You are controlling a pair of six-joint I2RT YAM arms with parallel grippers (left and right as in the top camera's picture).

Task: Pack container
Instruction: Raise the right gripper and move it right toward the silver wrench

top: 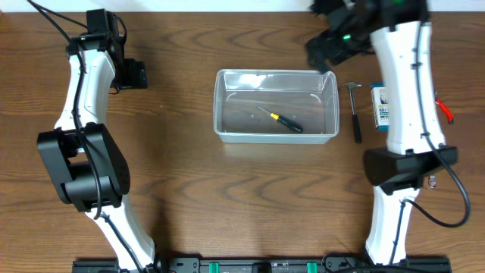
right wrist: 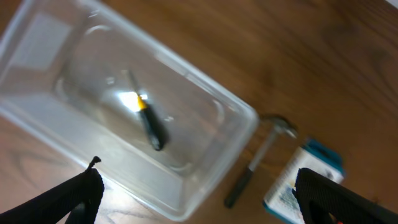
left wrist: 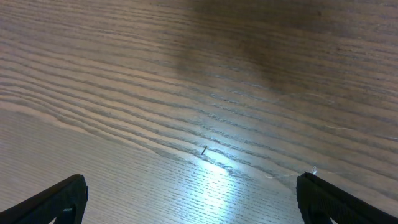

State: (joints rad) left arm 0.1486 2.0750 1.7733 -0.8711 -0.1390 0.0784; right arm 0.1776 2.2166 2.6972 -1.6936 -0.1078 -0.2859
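The container (top: 220,106) is a clear plastic tub in the middle of the table. In it lies a screwdriver (top: 282,120) with a black and yellow handle. My right gripper (top: 322,49) hovers open above the tub's far right corner. In the right wrist view the container (right wrist: 155,180) fills the left, with the screwdriver (right wrist: 149,124) on its floor, and nothing sits between the wide fingers of the right gripper (right wrist: 196,196). My left gripper (top: 132,74) is far to the left, open. The left wrist view of it (left wrist: 193,199) shows only bare wood.
A small hammer (top: 355,112) lies just right of the tub, and a blue-and-white box (top: 383,106) beside it. Both show in the right wrist view, the hammer (right wrist: 258,158) and the box (right wrist: 301,177). A red-handled item (top: 445,110) lies at the far right.
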